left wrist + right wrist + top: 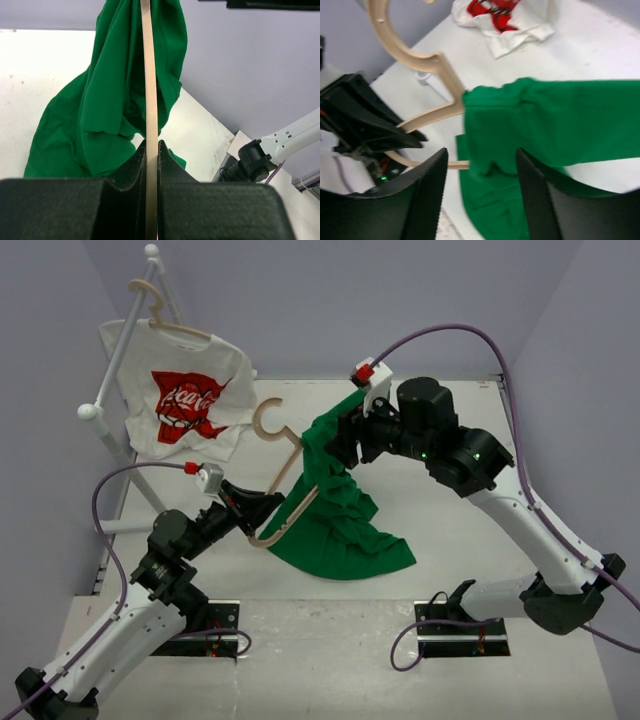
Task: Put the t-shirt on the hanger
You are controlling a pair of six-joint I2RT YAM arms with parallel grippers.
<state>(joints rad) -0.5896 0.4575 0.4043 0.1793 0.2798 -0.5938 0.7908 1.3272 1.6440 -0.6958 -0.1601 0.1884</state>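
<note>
The beige hanger (290, 465) is held tilted above the table, hook (268, 420) up toward the back. My left gripper (265, 510) is shut on its lower end; in the left wrist view the jaws (151, 160) pinch the thin edge of the hanger (149, 75). The green t-shirt (340, 505) hangs over the hanger's right side and trails onto the table; it also shows in the left wrist view (110, 100). My right gripper (338, 445) is at the shirt's top edge. In the right wrist view it (481, 152) is wide open, with the shirt (545, 125) and hanger (427, 60) beyond the jaws.
A white t-shirt with a red logo (190, 400) hangs on a second beige hanger on the white rack (110, 380) at the back left. The purple walls stand close behind the table and to its left. The right arm's base (255, 155) shows in the left wrist view.
</note>
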